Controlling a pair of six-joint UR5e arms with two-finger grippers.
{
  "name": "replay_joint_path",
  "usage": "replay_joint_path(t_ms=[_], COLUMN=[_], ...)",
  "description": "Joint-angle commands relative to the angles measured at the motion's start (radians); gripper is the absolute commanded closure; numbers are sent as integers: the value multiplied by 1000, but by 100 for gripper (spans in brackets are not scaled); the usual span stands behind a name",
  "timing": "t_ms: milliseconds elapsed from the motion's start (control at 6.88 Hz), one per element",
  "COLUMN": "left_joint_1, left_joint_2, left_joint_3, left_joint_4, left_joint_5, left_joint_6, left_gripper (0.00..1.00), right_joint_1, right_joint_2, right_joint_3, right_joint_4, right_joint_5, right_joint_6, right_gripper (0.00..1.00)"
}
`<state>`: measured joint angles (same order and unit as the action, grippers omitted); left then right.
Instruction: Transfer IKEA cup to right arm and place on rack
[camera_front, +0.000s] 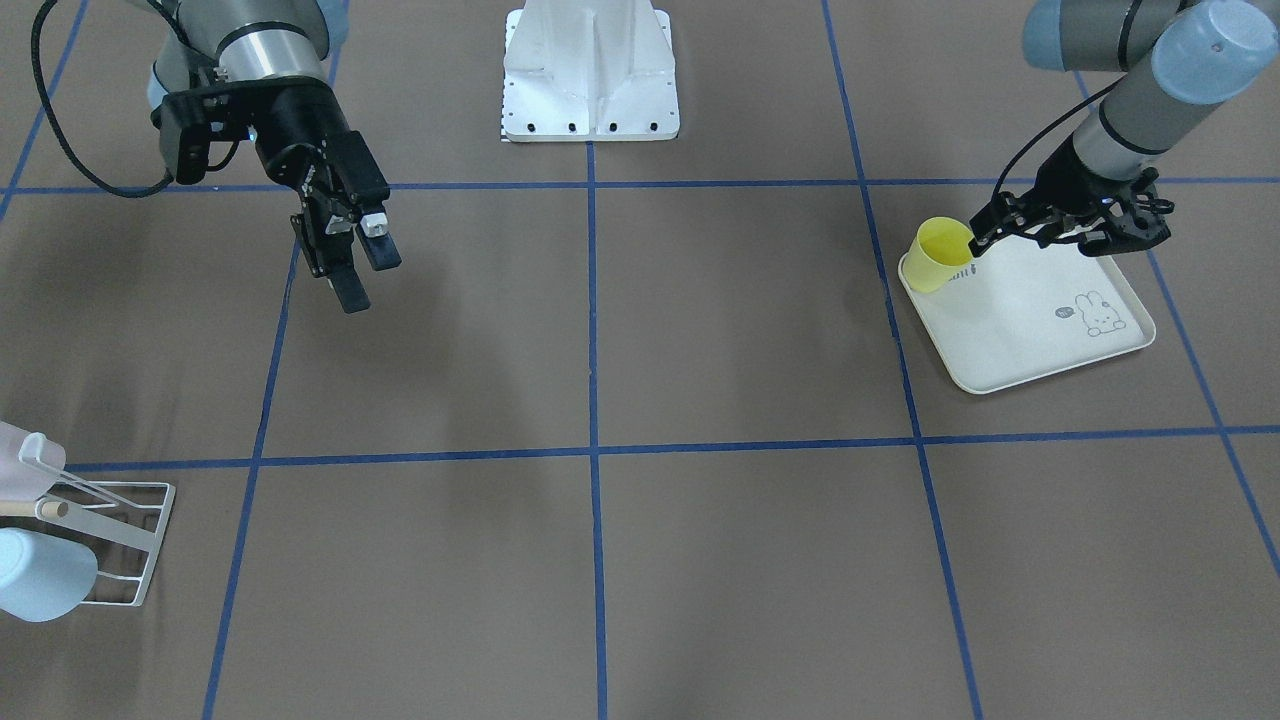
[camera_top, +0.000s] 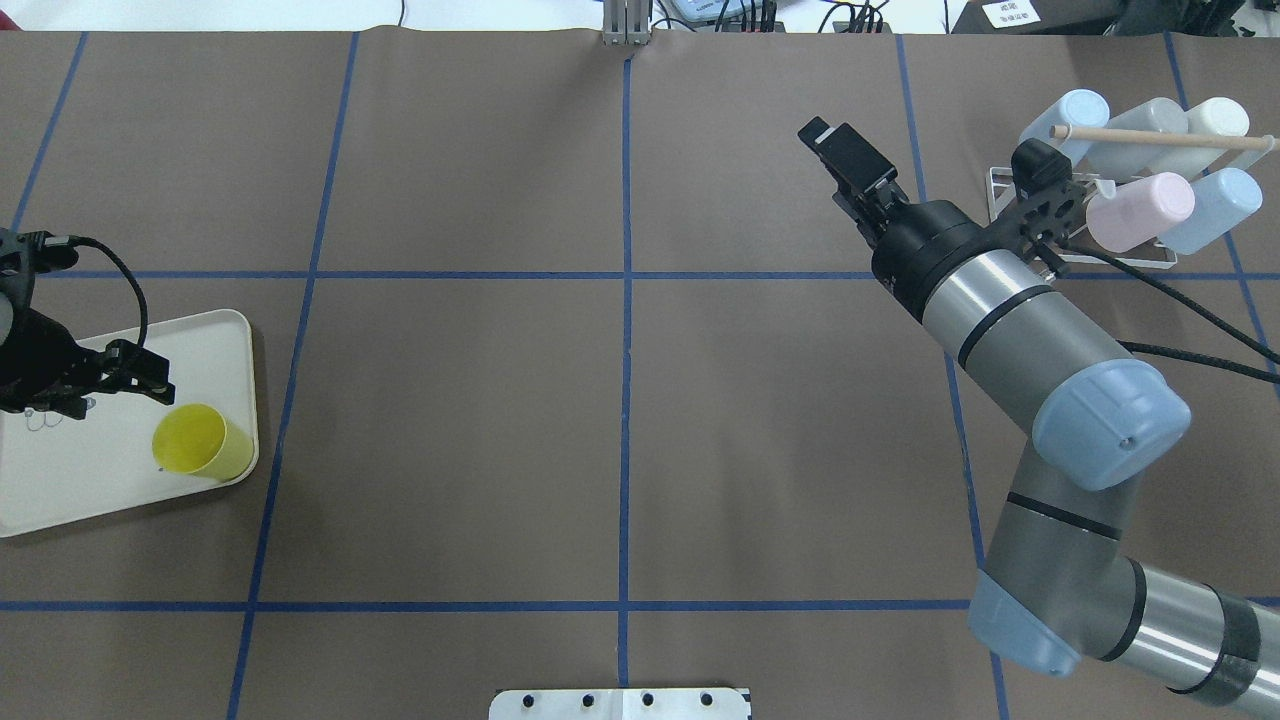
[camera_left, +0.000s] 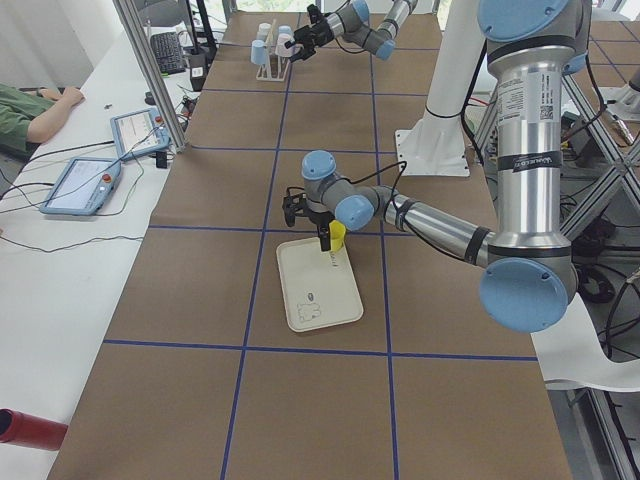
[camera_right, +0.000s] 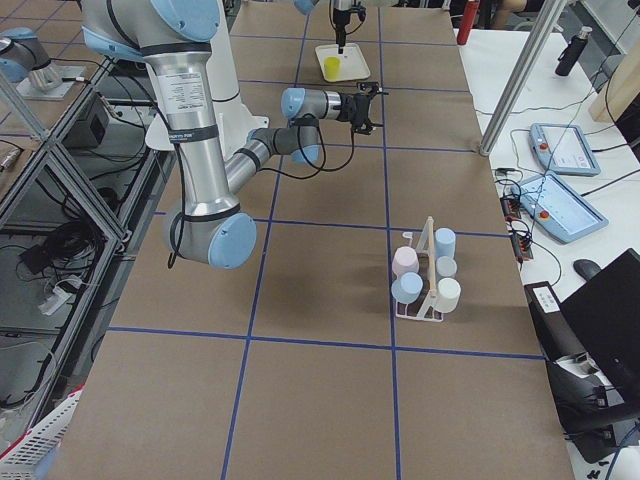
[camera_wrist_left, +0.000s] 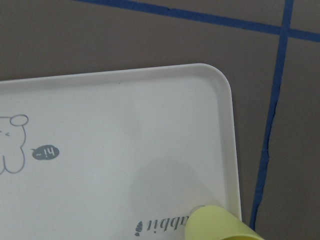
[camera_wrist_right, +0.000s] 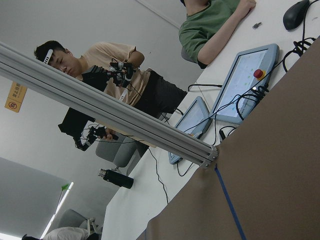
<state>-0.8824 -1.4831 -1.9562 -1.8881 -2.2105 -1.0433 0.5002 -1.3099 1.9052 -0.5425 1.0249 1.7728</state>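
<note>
- Cup (camera_front: 940, 256), yellow, mouth up, stands on cream tray (camera_front: 1040, 335), in the tray corner toward counter ctr, tight against the raised rim. A blue tape line (camera_front: 895, 300) runs just outside that edge.
- left hand (camera_front: 1068, 232) hangs over the tray, pointing down, fingers spread wide. One fingertip (camera_front: 980, 243) sits right at the cup's rim; can't tell if touching.
- right hand (camera_front: 366, 268) is well apart on the other side of the counter (camera_front: 700, 330), raised off it, fingers apart.
- rack (camera_top: 993, 190) stands near the counter's far right corner in overhead view, just past the right wrist. It has 5 pastel cups (camera_top: 1140, 210) on its prongs and a wooden dowel (camera_top: 1150, 135) across the top.
- Brown counter w/ tape grid spans btw tray and rack.
</note>
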Motion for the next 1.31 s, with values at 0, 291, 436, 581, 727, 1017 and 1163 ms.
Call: replay_joint_path(t_ms=[0, 291, 436, 581, 727, 1017, 1163], left_joint_1=[32, 59, 66, 74, 79, 80, 82], left_joint_2=[7, 24, 26, 26, 24, 15, 1], left_joint_3=[-3, -1, -1, 0, 0, 8, 14], left_joint_4=[-2, -2, -2, -2, -3, -2, 1], left_joint_5=[0, 0, 0, 2, 2, 3, 3], left_joint_6=[-12, -12, -12, -14, -14, -12, -14], left_gripper=[0, 0, 0, 5, 15, 17, 17], right_joint_1=[-25, -32, -34, -35, -35, -34, -34], right_joint_2=[6, 6, 6, 6, 6, 6, 4], right_joint_3=[-21, -23, -25, -23, -23, -23, -23], right_joint_4=[6, 7, 7, 7, 7, 7, 7], right_joint_5=[-2, -2, -2, -3, -3, -3, -3], right_joint_6=[8, 33, 33, 33, 33, 31, 31], right_gripper=[0, 0, 0, 0, 0, 0, 0])
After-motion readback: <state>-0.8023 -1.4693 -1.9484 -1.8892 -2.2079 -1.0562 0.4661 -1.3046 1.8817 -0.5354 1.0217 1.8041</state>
